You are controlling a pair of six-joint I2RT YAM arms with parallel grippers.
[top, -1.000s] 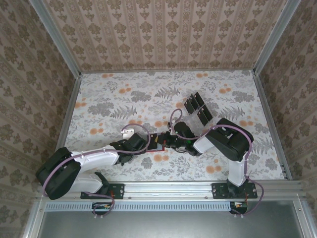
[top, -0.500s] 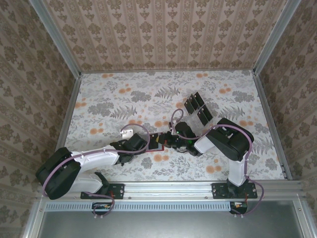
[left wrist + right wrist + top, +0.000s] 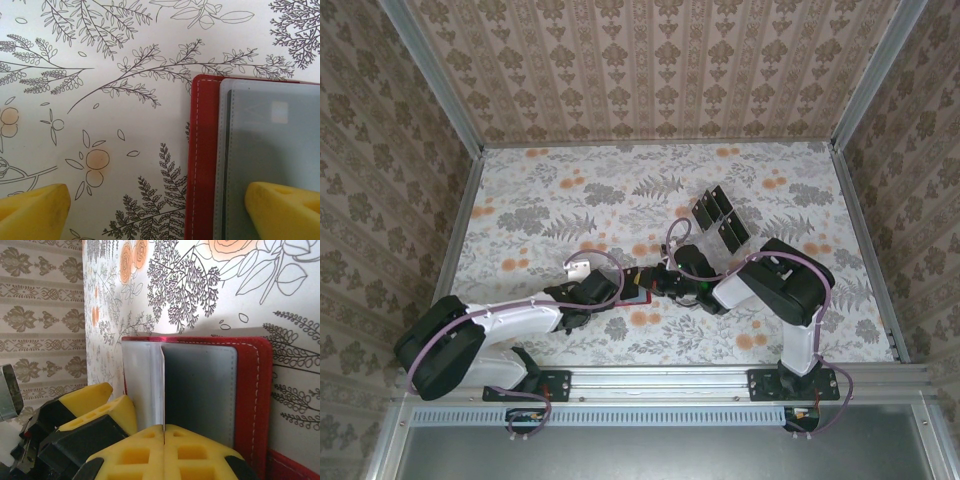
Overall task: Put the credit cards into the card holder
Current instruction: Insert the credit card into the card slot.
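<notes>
Two tools meet at the card holder (image 3: 640, 297), mid-table. Right tool (image 3: 164, 432): fingers pressed together, pinching the upright clear inner leaf (image 3: 150, 385) of the holder. Left tool (image 3: 157, 210): spread wide, holding nothing. One fingertip (image 3: 282, 212) is over the holder's grey pocket, the other over the bare floral table (image 3: 100, 75). Credit cards (image 3: 720, 222) stand well apart, toward the far right.
</notes>
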